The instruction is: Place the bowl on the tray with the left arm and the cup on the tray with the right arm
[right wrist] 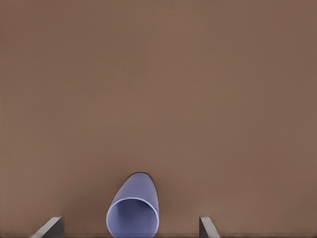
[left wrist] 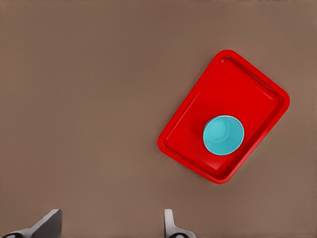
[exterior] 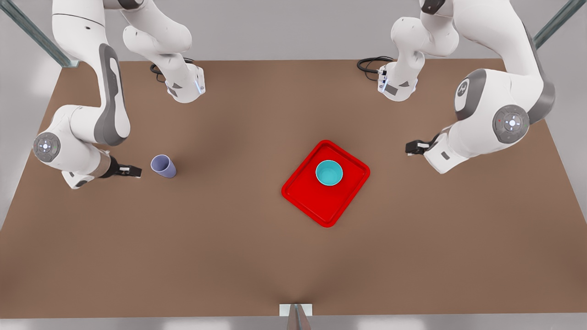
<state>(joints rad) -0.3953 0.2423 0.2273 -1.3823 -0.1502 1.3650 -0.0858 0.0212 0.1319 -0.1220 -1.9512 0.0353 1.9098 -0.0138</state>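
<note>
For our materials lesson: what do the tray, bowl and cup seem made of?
Tray: probably plastic, glossy bright red with a moulded rim. Bowl: plastic or glazed ceramic, smooth even teal. Cup: likely matte plastic, with no sheen on its lavender wall.

A wide brown table (exterior: 229, 238) with a plain matte top stands against a pale grey wall (exterior: 284, 27), with 2 slanted metal frame struts (exterior: 32, 32) at the far corners, black cables (exterior: 371, 64) coiled on its far edge and a small white bracket (exterior: 296, 310) at its near edge.

Both grippers raised, left gripper (exterior: 409, 147) and right gripper (exterior: 136, 171) (fingers spread).
</note>
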